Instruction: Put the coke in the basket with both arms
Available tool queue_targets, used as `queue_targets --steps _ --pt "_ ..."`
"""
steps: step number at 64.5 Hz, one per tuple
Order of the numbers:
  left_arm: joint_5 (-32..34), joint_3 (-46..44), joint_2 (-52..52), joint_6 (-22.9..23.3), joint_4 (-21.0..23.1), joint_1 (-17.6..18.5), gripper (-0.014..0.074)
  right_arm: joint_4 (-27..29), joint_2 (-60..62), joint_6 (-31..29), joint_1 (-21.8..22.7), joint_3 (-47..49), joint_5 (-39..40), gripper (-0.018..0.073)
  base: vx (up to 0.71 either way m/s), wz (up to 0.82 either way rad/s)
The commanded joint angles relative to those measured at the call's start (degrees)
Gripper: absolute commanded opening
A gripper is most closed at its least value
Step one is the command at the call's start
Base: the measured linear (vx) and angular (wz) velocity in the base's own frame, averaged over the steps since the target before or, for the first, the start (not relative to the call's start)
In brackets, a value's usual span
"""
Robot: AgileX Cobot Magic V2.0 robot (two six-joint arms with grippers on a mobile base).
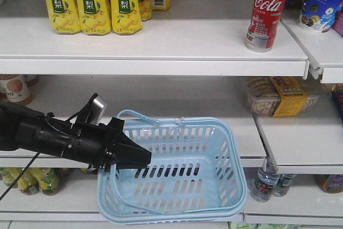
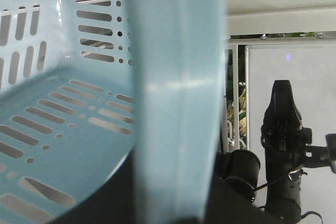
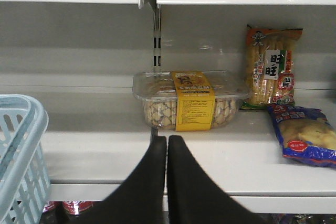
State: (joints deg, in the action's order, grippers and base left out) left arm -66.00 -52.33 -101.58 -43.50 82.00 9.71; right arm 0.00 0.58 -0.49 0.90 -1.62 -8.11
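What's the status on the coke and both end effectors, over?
Left end effector clamped on basket rim. Right end effector shut, empty. Coke upright on upper shelf, untouched. Nothing in front of it.

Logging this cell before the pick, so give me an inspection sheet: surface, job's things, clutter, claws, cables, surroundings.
Surface: white shelf boards, level.
Job's things: coke upright on upper shelf; basket empty, held before lower shelves.
Clutter: yellow drink bottles; snack box; cracker pack.
Claws: left claw shut on basket rim; right claw shut, empty.
Cables: thin black cable hanging under left arm.
Surroundings: bottles on bottom shelf.
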Motion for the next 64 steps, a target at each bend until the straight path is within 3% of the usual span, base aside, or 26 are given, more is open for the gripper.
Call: queue_targets --steps 1,64 --pt "-3.3 -1.1 2.7 -0.6 4.5 0.2 -0.0006 -0.4 1.0 -0.3 0.3 -0.6 4.5 -0.0009 0.04 0.03" --pt "-3.3 -1.1 2.7 -0.6 4.5 0.2 -0.0006 -0.4 1.0 -0.3 0.3 -0.6 4.5 -0.0009 0.02 0.01"
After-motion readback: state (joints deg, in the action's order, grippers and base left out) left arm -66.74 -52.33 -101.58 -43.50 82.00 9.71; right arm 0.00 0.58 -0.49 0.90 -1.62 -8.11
